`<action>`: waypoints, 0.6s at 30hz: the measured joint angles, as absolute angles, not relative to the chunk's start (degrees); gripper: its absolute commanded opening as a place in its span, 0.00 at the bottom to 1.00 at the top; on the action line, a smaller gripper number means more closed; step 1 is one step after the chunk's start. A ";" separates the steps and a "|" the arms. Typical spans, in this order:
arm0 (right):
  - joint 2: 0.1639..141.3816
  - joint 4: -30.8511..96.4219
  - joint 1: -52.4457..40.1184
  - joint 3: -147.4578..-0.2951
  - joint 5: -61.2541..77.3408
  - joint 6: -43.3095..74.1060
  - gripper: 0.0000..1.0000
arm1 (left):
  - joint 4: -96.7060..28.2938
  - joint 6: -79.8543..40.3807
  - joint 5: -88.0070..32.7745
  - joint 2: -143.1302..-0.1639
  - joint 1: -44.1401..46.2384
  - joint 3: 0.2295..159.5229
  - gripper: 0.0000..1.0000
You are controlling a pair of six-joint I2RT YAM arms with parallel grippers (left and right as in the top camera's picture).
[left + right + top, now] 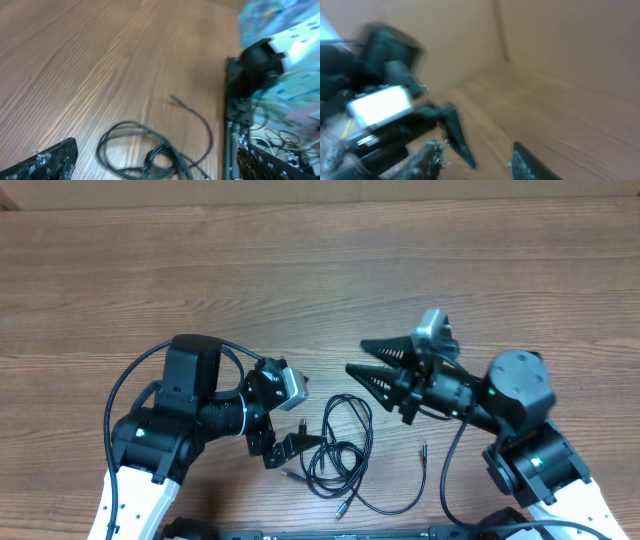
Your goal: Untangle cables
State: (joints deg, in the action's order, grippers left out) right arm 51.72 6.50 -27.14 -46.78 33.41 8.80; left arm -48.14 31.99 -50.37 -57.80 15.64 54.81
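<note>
Bare wooden table (300,270) runs wide and free toward 12 o'clock, while the cables (338,448) lie crowded near the 6 o'clock edge, between the two arms. The black loops stretch roughly from 12 to 6 o'clock, with one strand curving out toward 3 o'clock and ending in a small plug (423,449) that points to 12. The left gripper (296,448), at the bundle's 9 o'clock, is spread wide and holds nothing; neither fingertip touches the loop. The right gripper (355,357), at 12 o'clock of the cables and aimed at 9, has its fingers parted and empty. The right wrist view is blurred; the left wrist view cuts off the loops' lower part.
</note>
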 measured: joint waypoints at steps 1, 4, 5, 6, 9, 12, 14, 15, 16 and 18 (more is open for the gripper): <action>52.10 8.58 -27.14 -46.85 31.51 9.93 0.57 | -48.12 31.27 -48.95 -57.89 15.66 54.81 0.99; 53.49 15.92 -27.09 -46.85 26.98 14.09 0.80 | -47.31 26.72 -42.35 -58.50 15.64 54.81 1.00; 53.78 17.47 -27.09 -46.83 26.33 15.64 0.86 | -47.07 25.54 -41.21 -58.61 15.64 54.81 1.00; 54.26 19.66 -27.09 -46.89 25.56 17.17 1.00 | -46.59 23.88 -39.31 -58.78 15.64 54.81 0.99; 55.99 26.74 -27.09 -46.92 24.27 21.39 1.00 | -45.08 18.39 -33.39 -59.37 15.64 54.81 1.00; 58.50 33.04 -27.09 -46.92 25.17 25.02 1.00 | -44.47 13.23 -27.59 -60.05 15.64 54.81 1.00; 60.58 36.12 -27.09 -46.92 27.03 26.35 1.00 | -43.94 10.24 -24.36 -60.66 15.64 54.81 1.00; 61.65 37.54 -27.09 -46.92 27.81 26.81 1.00 | -43.53 8.88 -23.11 -61.01 15.64 54.81 0.99; 62.70 38.59 -27.09 -46.92 28.51 27.16 1.00 | -43.18 7.84 -22.17 -61.36 15.64 54.81 0.99; 65.10 40.51 -27.11 -46.92 29.65 27.79 1.00 | -42.17 6.13 -20.80 -62.13 15.64 54.81 0.99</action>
